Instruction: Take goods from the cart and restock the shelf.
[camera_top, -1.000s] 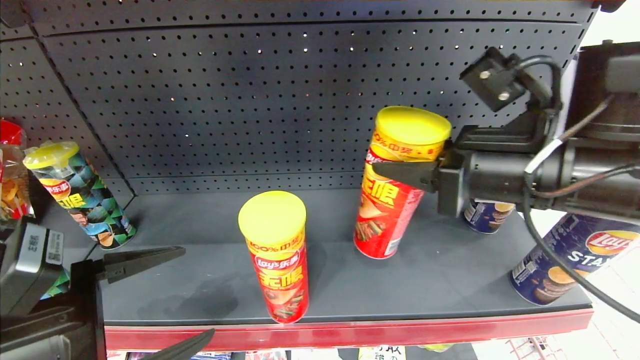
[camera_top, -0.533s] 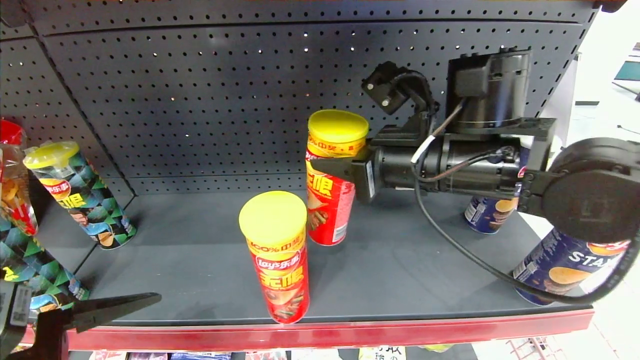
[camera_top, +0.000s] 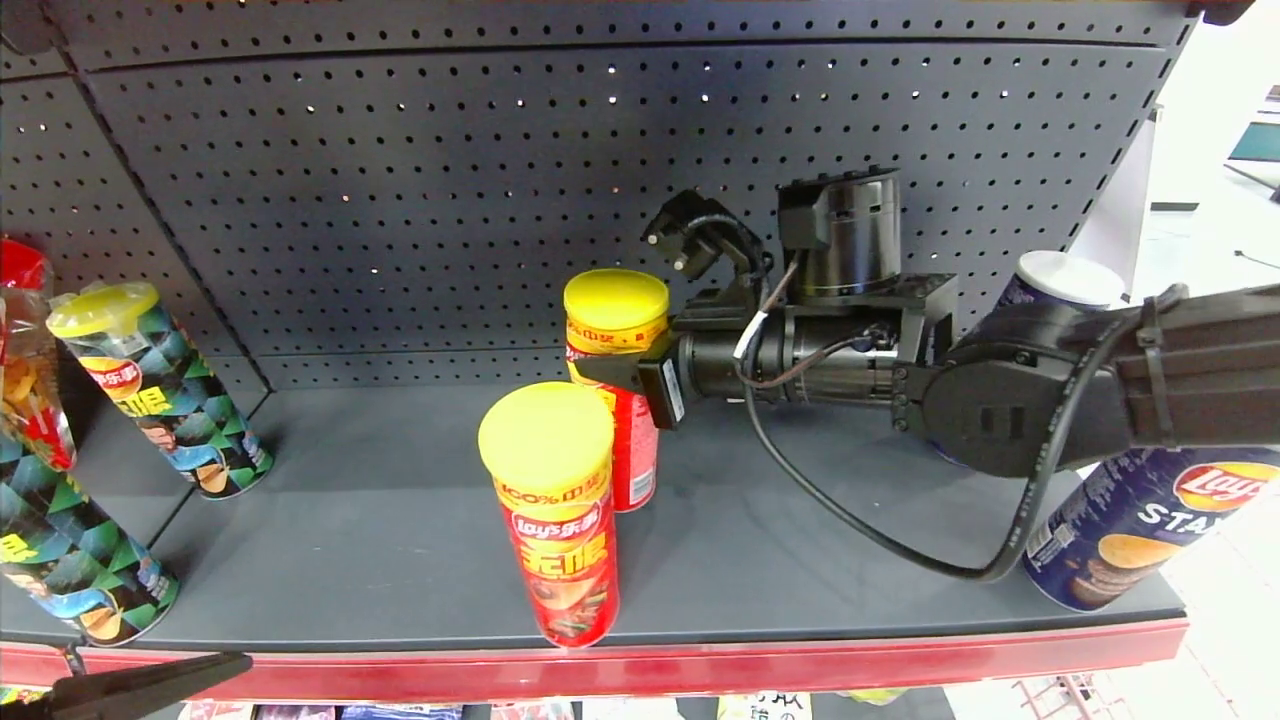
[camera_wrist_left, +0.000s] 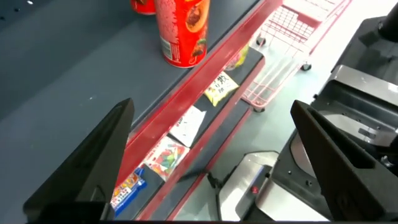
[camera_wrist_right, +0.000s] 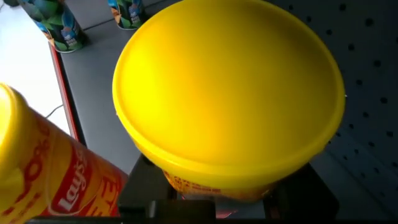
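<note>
head view: right gripper (camera_top: 612, 372) clamped on held can (camera_top: 617, 305), upright, base at shelf (camera_top: 380, 520), just behind front can (camera_top: 553, 500). left wrist view: left gripper (camera_wrist_left: 211, 149) spread wide, empty, out front of shelf's red edge, cart (camera_wrist_left: 287, 37) beyond. right wrist view: held can's yellow lid (camera_wrist_right: 230, 93) close up, front can beside it.

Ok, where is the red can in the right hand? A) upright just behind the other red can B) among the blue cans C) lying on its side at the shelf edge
A: the right hand grips the held red can upright, directly behind the front red can on the shelf.
</note>
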